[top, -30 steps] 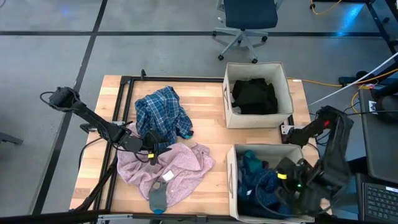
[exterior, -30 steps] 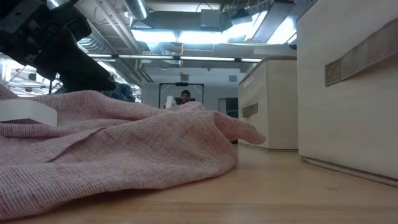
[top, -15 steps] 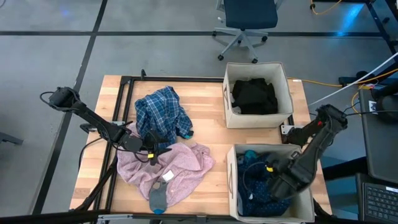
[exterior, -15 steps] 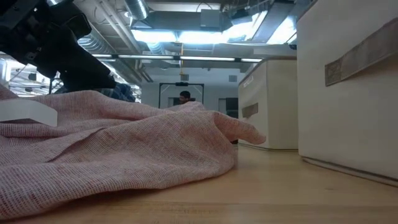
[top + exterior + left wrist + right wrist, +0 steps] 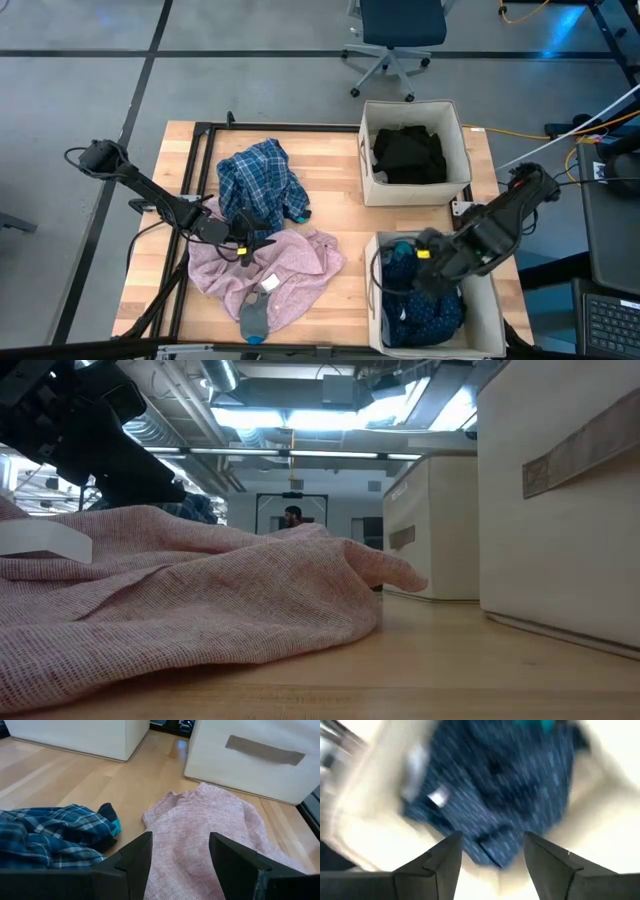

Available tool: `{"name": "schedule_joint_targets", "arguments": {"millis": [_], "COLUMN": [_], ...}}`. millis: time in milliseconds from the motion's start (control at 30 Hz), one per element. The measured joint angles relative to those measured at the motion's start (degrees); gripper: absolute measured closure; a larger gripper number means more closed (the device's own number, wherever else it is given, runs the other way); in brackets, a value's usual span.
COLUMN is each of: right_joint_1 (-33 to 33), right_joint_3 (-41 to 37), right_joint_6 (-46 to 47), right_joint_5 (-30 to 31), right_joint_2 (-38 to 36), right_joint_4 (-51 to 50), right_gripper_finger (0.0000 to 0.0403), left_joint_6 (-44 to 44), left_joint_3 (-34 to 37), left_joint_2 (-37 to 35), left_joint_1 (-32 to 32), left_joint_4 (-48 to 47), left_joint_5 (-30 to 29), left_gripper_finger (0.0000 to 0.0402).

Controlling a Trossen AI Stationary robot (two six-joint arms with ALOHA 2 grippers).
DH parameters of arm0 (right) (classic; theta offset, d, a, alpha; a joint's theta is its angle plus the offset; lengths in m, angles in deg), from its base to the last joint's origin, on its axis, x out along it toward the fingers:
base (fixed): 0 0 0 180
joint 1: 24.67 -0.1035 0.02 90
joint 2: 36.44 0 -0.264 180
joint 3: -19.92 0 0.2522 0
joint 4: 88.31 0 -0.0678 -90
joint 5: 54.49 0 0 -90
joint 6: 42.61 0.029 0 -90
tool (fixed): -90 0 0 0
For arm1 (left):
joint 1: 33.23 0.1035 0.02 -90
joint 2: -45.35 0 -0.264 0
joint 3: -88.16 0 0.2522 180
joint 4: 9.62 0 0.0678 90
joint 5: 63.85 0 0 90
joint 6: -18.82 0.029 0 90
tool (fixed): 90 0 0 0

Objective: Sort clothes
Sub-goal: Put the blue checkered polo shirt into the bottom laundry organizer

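Navy dotted garment (image 5: 495,780) is lying in the near beige bin (image 5: 492,318), where we are seeing it directly beneath the right gripper (image 5: 492,851), whose fingers are standing apart, gripping nothing.

Two slim black jointed arms, black cables trailing; small yellow-green marks near each pincer; dark angular fingers (image 5: 132,865).
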Motion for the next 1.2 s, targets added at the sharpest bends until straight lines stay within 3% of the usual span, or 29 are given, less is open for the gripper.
{"name": "schedule_joint_targets", "arguments": {"millis": [100,200,400,500,633,733,867,1000,1100,1200], "right_joint_1": [0.0,-0.1,1.1,3.6,9.7,15.1,22.5,28.8,32.5,35.4], "right_joint_3": [4.7,7.1,5.7,2.7,-4.2,-10.3,-18.2,-23.1,-24.2,-24.2], "right_joint_6": [-4.3,-10.7,-25.0,-31.2,-44.9,-58.1,-76.6,-88.5,-91.2,-92.1], "right_joint_5": [11.6,28.0,58.4,66.5,66.9,64.3,51.2,36.6,30.9,26.8], "right_joint_2": [0.0,0.0,0.1,0.5,0.5,0.8,2.7,6.7,10.9,14.7], "right_joint_4": [0.2,0.5,5.5,11.8,24.6,38.8,62.3,80.9,87.7,90.9], "right_gripper_finger": [0.0196,0.0196,0.0196,0.0196,0.0196,0.0196,0.0196,0.0196,0.0196,0.0196], "left_joint_6": [0.6,0.7,0.6,0.7,3.2,5.1,7.6,4.7,1.1,2.6], "left_joint_3": [0.0,0.0,0.0,-0.1,-2.3,-5.9,-13.4,-20.2,-21.6,-21.3], "left_joint_2": [0.0,0.0,0.0,-0.7,-3.7,-6.8,-9.6,-10.0,-9.9,-9.5], "left_joint_1": [0.0,0.0,0.0,0.0,0.1,1.1,4.8,10.6,14.6,18.0], "left_joint_4": [0.0,0.0,0.0,-0.4,-2.9,-10.1,-26.3,-44.0,-49.7,-51.8], "left_joint_5": [0.0,0.0,0.0,-0.2,-1.4,-4.6,-8.7,-11.3,-10.5,-4.5], "left_gripper_finger": [0.0215,0.0215,0.0215,0.0215,0.0215,0.0215,0.0215,0.0215,0.0215,0.0215]}}
